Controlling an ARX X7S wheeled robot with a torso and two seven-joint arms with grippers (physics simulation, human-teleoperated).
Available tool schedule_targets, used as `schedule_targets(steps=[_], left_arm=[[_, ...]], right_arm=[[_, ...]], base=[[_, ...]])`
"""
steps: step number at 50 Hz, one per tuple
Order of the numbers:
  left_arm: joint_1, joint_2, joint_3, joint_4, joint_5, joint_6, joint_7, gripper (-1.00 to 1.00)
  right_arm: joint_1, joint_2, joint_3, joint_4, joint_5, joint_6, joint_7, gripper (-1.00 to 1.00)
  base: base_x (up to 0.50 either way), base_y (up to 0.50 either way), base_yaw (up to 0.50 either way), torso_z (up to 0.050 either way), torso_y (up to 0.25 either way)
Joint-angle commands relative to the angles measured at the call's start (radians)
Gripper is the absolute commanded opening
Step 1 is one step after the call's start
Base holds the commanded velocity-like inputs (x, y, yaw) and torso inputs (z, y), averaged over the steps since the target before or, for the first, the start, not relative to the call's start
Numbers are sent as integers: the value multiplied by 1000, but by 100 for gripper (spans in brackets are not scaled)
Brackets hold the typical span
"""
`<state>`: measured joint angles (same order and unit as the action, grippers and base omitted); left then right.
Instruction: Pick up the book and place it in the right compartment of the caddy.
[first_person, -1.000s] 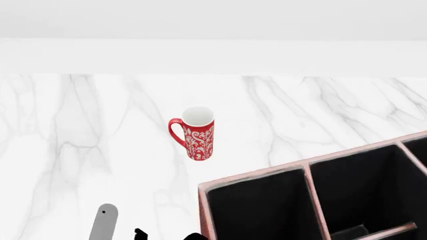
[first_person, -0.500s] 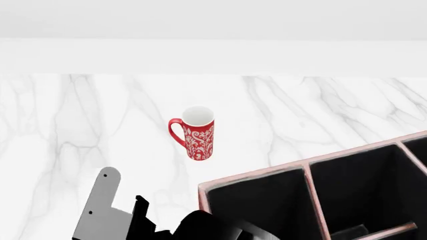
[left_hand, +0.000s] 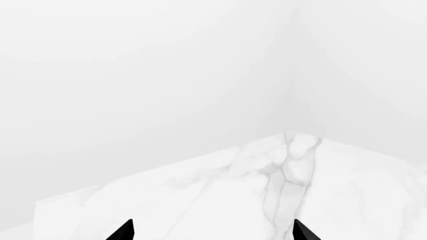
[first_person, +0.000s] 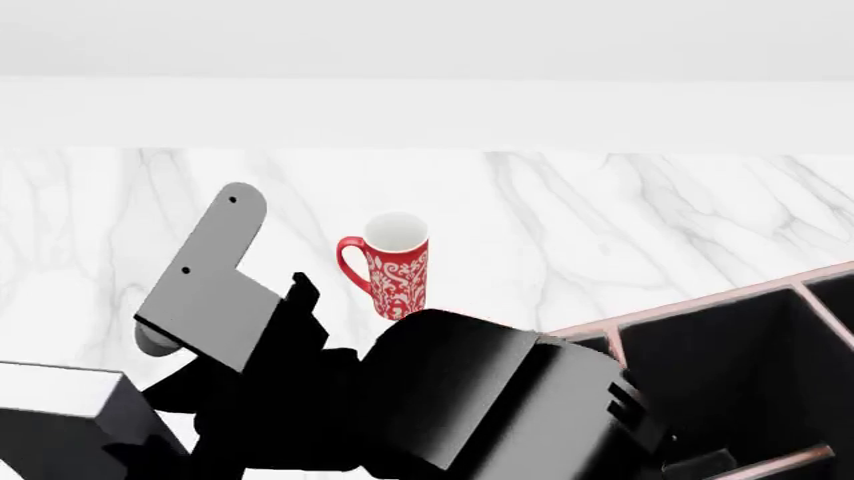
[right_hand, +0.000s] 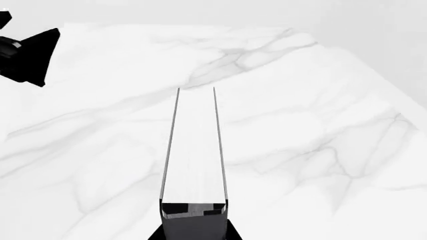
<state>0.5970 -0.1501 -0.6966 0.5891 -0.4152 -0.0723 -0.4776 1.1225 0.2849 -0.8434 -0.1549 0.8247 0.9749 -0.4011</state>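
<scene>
In the right wrist view my right gripper (right_hand: 193, 233) is shut on the book (right_hand: 194, 150). The book is black-covered with white page edges facing the camera, and it sticks out forward above the marble table. The caddy (first_person: 721, 298), reddish-brown with pale pink rims and black inside, sits at the head view's lower right. A black arm (first_person: 494, 400) covers its left section. The book and right gripper are partly in sight at the head view's lower left. In the left wrist view my left gripper (left_hand: 213, 232) is open and empty, with only its two black tips showing over the table.
A red patterned mug (first_person: 396, 268) stands upright on the white marble table (first_person: 641, 210), left of and behind the caddy. A grey bracket (first_person: 207, 280) on the black arm rises beside the mug. A white wall runs along the table's far edge. A black arm part (right_hand: 27, 55) shows in the right wrist view.
A black arm with a grey bracket has risen from the bottom edge of the head view. It now reaches the mug's height and hides the caddy's left section.
</scene>
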Motion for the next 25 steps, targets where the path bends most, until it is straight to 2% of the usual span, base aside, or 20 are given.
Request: schedule_targets(steps=[1, 7, 15, 25], left_arm=[[0, -4, -2, 2, -8, 0, -1, 100], [4, -3, -4, 0, -12, 7, 1, 100], [6, 1, -2, -11, -11, 18, 5, 100], [6, 3, -3, -27, -12, 30, 10, 100]], right_arm=[[100, -13, 140, -45, 134, 139, 90, -100], [146, -31, 199, -26, 194, 202, 142, -100], [150, -36, 253, 47, 192, 178, 184, -100], [209, -19, 399, 152, 196, 185, 339, -100]], base=[[0, 0, 0, 0, 0], [0, 0, 0, 0, 0], [0, 0, 0, 0, 1], [0, 0, 0, 0, 1]])
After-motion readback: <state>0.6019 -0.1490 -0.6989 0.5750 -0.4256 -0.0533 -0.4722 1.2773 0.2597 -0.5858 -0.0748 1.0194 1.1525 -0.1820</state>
